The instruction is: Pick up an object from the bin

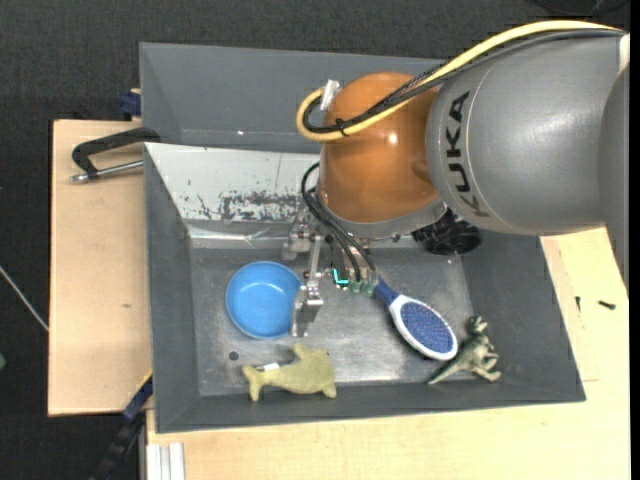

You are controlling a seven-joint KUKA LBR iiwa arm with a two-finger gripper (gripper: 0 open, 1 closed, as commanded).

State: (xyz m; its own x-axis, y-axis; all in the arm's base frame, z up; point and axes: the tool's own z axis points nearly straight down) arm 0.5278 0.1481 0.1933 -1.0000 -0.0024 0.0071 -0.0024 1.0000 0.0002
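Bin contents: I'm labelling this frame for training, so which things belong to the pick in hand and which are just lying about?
In the job: gripper, low at the right rim of the blue bowl; grey bin.
Lying about: blue-and-white brush; green dinosaur toy; yellowish fish-like toy by the front wall.

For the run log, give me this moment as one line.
gripper: down at right rim of blue bowl | nearby: blue hairbrush, yellowish shark toy, green dinosaur toy

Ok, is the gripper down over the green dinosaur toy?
No, the gripper is at the right rim of the blue bowl, while the green dinosaur lies apart in the lower right corner of the bin.
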